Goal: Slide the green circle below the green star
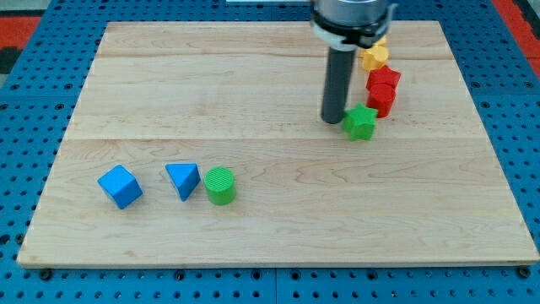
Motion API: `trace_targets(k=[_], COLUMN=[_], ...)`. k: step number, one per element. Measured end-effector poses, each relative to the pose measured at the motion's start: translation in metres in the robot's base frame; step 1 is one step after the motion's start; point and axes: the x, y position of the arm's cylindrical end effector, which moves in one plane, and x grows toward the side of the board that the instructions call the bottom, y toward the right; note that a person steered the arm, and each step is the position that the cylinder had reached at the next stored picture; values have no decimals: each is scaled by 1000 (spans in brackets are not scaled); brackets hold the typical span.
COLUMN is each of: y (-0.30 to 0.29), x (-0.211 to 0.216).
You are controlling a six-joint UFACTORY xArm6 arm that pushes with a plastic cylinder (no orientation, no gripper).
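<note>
Rod up by the green star, green circle waiting well apart at the view's bottom left.

Nearest the view's bottom, on the pale wooden table (278, 228), the green round cylinder block (220, 186) sits just right of a blue triangular block (183, 180), with a blue cube-like block (120, 187) further left. That circle is untouched and a long way from its spot below the green star-shaped block (361, 122). Further up, the tip (332, 121) rests just left of the star, close enough that contact cannot be ruled out. It probably has to travel down-left to get behind the circle. There are no jaws, only a rod. Beyond, red blocks (382, 89) and a yellow block (375, 56) cluster; their shapes are unclear, the yellow partly hidden by the arm.
</note>
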Motion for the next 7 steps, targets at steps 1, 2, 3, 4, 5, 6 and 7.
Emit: trace_targets(k=[1, 2, 3, 4, 5, 6, 7], y=[29, 1, -35, -40, -11, 19, 13], x=[0, 3, 16, 30, 44, 55, 85])
